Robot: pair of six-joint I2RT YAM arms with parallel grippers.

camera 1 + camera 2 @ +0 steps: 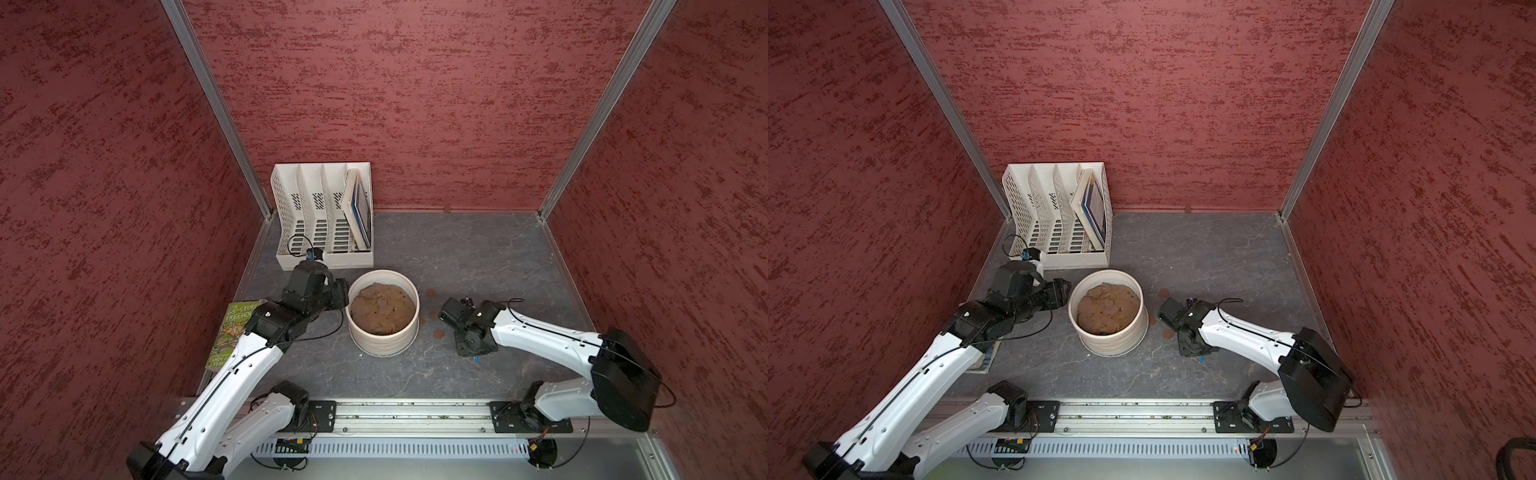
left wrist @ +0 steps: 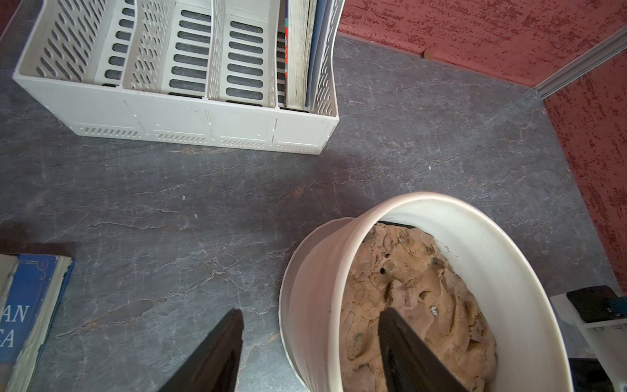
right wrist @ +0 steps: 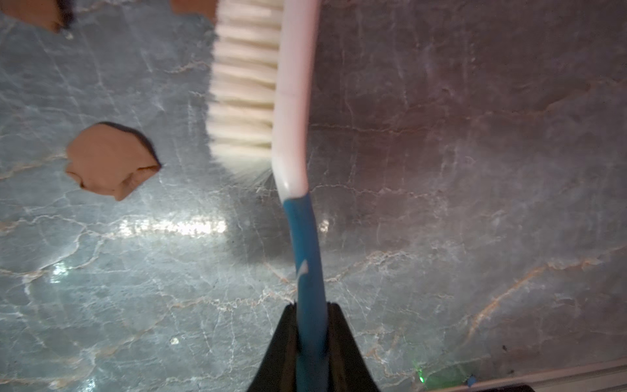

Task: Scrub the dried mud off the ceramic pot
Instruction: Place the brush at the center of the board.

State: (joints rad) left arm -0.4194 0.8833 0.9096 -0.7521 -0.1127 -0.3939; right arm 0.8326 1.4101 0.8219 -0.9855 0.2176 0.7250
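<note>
inspection of ceramic pot and mud flakes

noted ceramic pot point(image 1: 384, 343) standing upright near mid-desk, holding a lumpy brown mound point(image 1: 382, 309). found dried mud point(image 1: 439, 333) as flat reddish flakes on the desk point(image 1: 478, 257) at the pot's 3 to 4 o'clock, near its wall. observed left jaws released, spread astride the pot's 9 o'clock rim, one finger outside, one above the mound. observed right jaws clenched on a blue-handled brush point(image 3: 307, 244), white bristles near a flake. logged file rack point(image 1: 324, 259) at 11 o'clock, book point(image 1: 237, 328) at 9.
</note>
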